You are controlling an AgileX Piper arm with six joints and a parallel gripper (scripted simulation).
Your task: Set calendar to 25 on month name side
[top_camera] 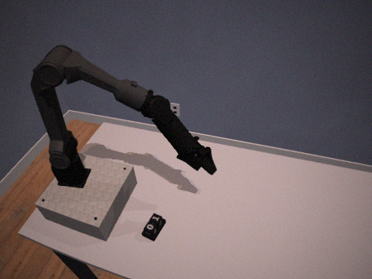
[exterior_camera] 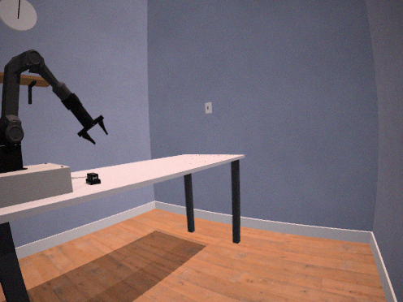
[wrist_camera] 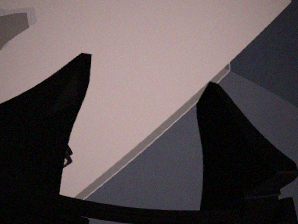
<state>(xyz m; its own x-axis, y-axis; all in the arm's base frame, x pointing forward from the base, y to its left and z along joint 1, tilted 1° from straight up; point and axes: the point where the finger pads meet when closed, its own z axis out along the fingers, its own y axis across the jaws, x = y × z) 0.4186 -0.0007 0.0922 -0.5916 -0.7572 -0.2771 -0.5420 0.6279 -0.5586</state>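
Black calendar tray (top_camera: 154, 226) sits far below the released, wide-spread jaws (top_camera: 204, 161) — a careless descent could tip it across the tabletop (top_camera: 281, 210).

Plain room: blue walls (exterior_camera: 284, 61), wood floor (exterior_camera: 252, 268), wall clock (exterior_camera: 18, 14), long white table (exterior_camera: 162, 166).

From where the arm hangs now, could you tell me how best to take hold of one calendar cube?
Probably from above: grip the cube showing 1 across its two free side faces. Its neighbour, the cube showing 0, blocks the inner face. The gripper, jaws open, holds nothing.
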